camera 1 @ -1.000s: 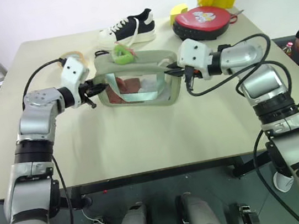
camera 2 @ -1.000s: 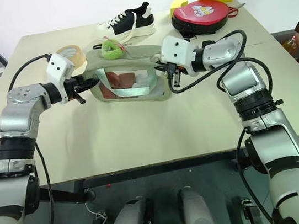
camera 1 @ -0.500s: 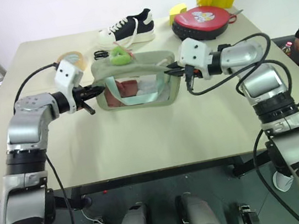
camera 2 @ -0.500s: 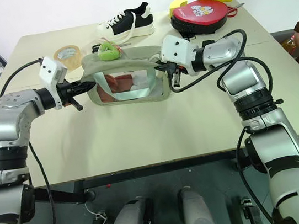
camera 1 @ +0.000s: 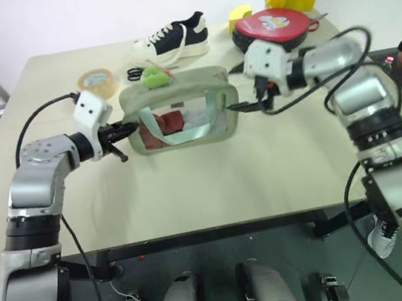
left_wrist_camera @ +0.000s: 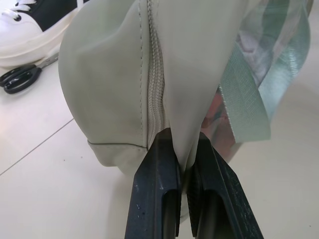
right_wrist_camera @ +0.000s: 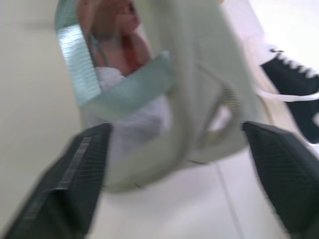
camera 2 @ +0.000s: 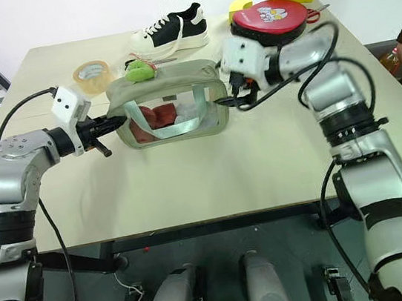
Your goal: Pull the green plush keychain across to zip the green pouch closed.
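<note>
**Kid:** Two black fingers are squeezing the cloth at one end of the green pouch, right by the zipper line. That is the left gripper, and it is pinching tight.

**Helper:** Good. And the other one?

**Kid:** The right gripper is sitting just off the far end of the pouch with its fingers spread wide. It is holding nothing.

**Helper:** Where is the thing it needs?

**Kid:** The green plush keychain is lying on top of the pouch, at the back corner near the pinching hand. It is fuzzy and bright green. The pouch is sitting on the table, and red and white stuff is showing through its clear front.

**Helper:** So I think the step now is going for that charm. The open hand is needing to reach over the top, all the way to the other end.

**Kid:** How is it doing that well?

**Helper:** By coming down softly and grabbing low on the charm, close to the zipper. Then pulling straight along the zipper line, not up.

**Kid:** And the pinching hand?

**Helper:** It is being the anchor, so the pouch is not sliding along.

**Kid:** What is sitting close by?

**Helper:** The scissors, the tape roll and the black shoe are lying just behind. I am guessing a wide swing could be bumping them.
</note>
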### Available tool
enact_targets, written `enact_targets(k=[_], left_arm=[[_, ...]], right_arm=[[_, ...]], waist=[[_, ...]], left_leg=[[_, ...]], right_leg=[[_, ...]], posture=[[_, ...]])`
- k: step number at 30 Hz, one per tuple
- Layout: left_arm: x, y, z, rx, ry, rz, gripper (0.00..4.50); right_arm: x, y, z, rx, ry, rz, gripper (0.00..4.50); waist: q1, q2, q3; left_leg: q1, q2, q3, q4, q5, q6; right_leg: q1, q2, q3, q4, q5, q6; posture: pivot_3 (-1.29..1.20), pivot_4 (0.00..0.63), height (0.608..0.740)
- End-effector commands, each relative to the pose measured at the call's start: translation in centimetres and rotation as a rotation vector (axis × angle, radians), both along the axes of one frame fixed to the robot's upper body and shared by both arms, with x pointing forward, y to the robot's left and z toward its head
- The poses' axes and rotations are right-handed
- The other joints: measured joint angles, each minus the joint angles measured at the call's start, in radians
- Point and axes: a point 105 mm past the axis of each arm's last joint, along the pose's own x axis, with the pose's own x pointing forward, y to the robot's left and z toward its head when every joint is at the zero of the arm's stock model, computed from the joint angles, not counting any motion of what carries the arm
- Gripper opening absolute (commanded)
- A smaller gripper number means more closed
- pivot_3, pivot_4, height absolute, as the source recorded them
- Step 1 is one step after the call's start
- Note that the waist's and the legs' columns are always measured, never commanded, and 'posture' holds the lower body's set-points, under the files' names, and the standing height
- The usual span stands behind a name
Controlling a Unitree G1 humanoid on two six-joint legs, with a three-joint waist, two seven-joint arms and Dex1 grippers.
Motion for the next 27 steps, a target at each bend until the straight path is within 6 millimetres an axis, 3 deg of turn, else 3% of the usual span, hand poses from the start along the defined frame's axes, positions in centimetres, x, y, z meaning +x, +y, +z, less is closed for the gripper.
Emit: enact_targets(k=[1, 4, 9, 17, 20, 27], left_arm=[[0.3, 0.1, 2.0, -0.008, -0.069, -0.001, 0.0], [0.4, 0.0, 2.1, -0.009, -0.07, -0.011, 0.0], [0.6, -0.4, 2.0, -0.004, -0.072, -0.025, 0.0], [0.5, -0.7, 1.8, -0.002, -0.074, -0.04, 0.0], [0.3, -0.6, 1.6, 0.001, -0.071, -0.04, 0.0], [0.2, -0.7, 1.3, 0.0, -0.068, -0.038, 0.0]], right_arm=[[-1.9, 3.9, 5.1, 0.157, -0.062, 0.144, 4.48], [-2.4, 7.5, 6.2, 0.334, -0.007, 0.206, 4.48], [-1.7, 12.3, 3.9, 0.403, 0.057, 0.218, 4.48], [0.6, 13.8, 2.4, 0.415, 0.12, 0.145, 4.48], [1.1, 13.7, 2.2, 0.411, 0.128, 0.129, 3.69], [1.3, 13.3, 2.1, 0.451, 0.163, 0.111, 0.06]], waist=[[-0.006, 0.0, 0.0], [-0.007, 0.0, 0.0], [0.004, 0.0, 0.0], [-0.001, 0.0, 0.0], [-0.004, 0.0, 0.0], [-0.003, 0.0, 0.0]], left_leg=[[0.0, 0.0, 0.0, 0.0, 0.0, 0.0], [0.0, 0.001, 0.0, -0.001, 0.0, -0.001], [-0.001, 0.0, 0.0, 0.001, 0.001, -0.002], [-0.001, -0.001, 0.0, 0.0, 0.002, -0.003], [-0.001, -0.001, -0.001, 0.0, 0.002, -0.003], [-0.001, -0.001, -0.001, 0.0, 0.001, -0.003]], right_leg=[[0.0, 0.0, 0.0, 0.0, 0.0, 0.0], [-0.001, 0.0, 0.0, 0.001, 0.0, 0.0], [-0.001, 0.0, 0.0, 0.001, 0.0, 0.0], [-0.001, -0.001, 0.0, 0.001, 0.0, 0.0], [-0.001, -0.001, 0.0, 0.001, 0.0, 0.0], [-0.001, -0.001, 0.0, 0.001, 0.0, 0.0]], posture=[[0.0, 0.15, 0.74], [0.0, 0.15, 0.74], [0.0, 0.15, 0.74], [0.0, 0.15, 0.74], [0.0, 0.15, 0.74], [0.0, 0.15, 0.74]])
